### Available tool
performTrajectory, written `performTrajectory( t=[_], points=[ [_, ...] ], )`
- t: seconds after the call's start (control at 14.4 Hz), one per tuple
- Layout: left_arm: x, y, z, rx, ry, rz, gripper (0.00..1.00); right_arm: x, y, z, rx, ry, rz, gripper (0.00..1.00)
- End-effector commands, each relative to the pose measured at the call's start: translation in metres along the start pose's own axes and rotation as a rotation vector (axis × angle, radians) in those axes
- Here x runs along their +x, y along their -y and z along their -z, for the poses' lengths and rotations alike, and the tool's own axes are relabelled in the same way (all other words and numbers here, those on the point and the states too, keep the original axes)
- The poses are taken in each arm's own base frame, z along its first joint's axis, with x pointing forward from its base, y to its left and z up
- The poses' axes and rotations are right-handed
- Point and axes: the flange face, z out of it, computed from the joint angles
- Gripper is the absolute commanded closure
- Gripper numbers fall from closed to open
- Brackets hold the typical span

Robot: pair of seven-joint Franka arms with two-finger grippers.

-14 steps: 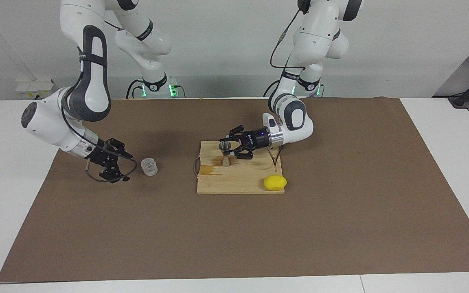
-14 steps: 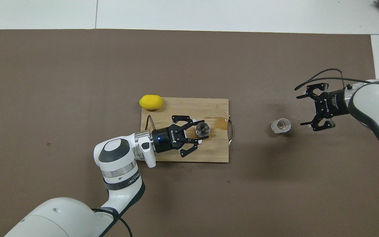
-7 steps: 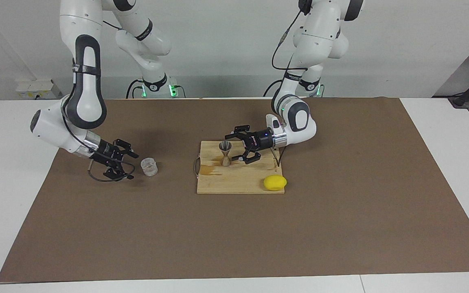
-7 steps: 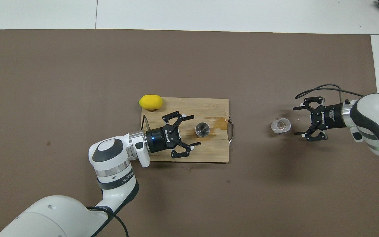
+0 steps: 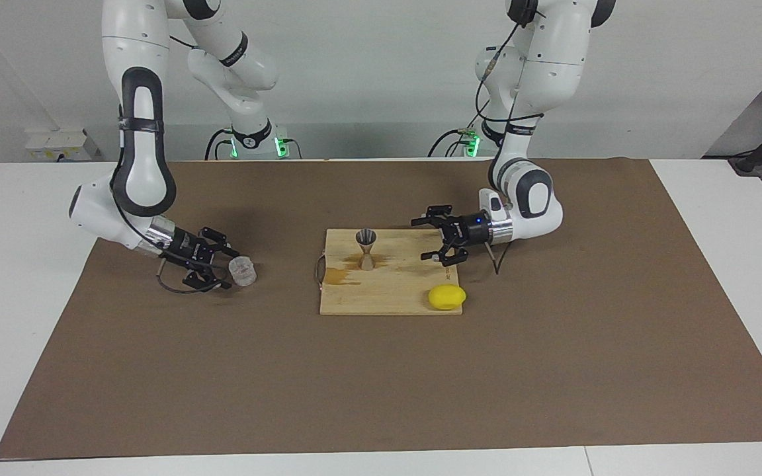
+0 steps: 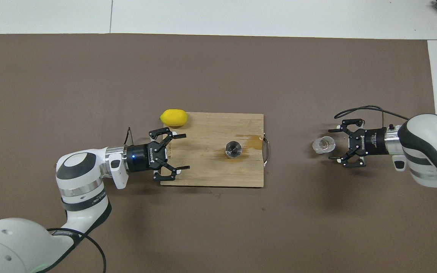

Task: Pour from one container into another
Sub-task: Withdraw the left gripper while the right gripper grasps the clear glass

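Observation:
The clear ridged glass [image 5: 243, 272] [image 6: 323, 145] stands upright on the brown mat toward the right arm's end. My right gripper [image 5: 234, 270] [image 6: 332, 144] is low beside it and open, its fingertips reaching either side of the glass's near edge without gripping. The grey hourglass jigger [image 5: 366, 248] [image 6: 233, 148] stands upright on the wooden board [image 5: 394, 297] [image 6: 211, 174], free of any grip. My left gripper [image 5: 419, 239] [image 6: 183, 151] is open and empty over the board's edge toward the left arm's end, a good gap from the jigger.
A yellow lemon [image 5: 447, 297] [image 6: 173, 117] lies at the board's corner farthest from the robots, toward the left arm's end. An amber wet stain [image 5: 338, 276] [image 6: 255, 141] marks the board beside the jigger. The brown mat [image 5: 381, 383] covers the table.
My left gripper has opened, let go of the jigger and drawn back toward the left arm's end. My right gripper has dropped and moved in to the glass.

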Motion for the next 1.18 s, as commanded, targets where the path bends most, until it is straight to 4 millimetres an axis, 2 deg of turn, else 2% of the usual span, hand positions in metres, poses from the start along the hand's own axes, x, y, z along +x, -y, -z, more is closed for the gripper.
performTrajectory(
  t=[0.0, 0.14, 0.21, 0.42, 0.62, 0.69, 0.83, 0.97, 1.11],
  points=[
    [0.005, -0.007, 0.056, -0.068, 0.020, 0.008, 0.00, 0.003, 0.000, -0.007, 0.029, 0.023, 0.018, 0.08],
    [0.004, -0.008, 0.104, -0.122, 0.054, 0.050, 0.00, 0.003, -0.003, -0.011, 0.021, 0.025, 0.030, 0.11],
    [0.007, -0.005, 0.126, -0.151, 0.084, 0.050, 0.00, 0.001, -0.003, -0.012, 0.019, 0.031, 0.052, 0.19],
    [0.020, 0.000, 0.188, -0.208, 0.184, 0.058, 0.00, -0.002, -0.003, -0.012, 0.037, 0.065, 0.045, 0.51],
    [0.049, 0.016, 0.246, -0.269, 0.313, 0.087, 0.00, -0.009, -0.001, -0.009, 0.039, 0.067, 0.035, 0.81],
    [0.058, 0.021, 0.265, -0.269, 0.358, 0.091, 0.00, -0.020, 0.001, -0.008, 0.041, 0.063, 0.028, 0.87],
    [0.082, 0.031, 0.288, -0.288, 0.444, 0.093, 0.00, -0.048, 0.008, -0.005, 0.053, 0.050, -0.015, 0.95],
    [0.116, 0.037, 0.319, -0.263, 0.588, 0.132, 0.00, -0.082, 0.012, -0.009, 0.047, 0.047, -0.019, 0.95],
    [0.150, 0.041, 0.332, -0.229, 0.707, 0.187, 0.00, -0.110, 0.018, -0.016, 0.029, 0.034, -0.021, 0.96]
  ],
)
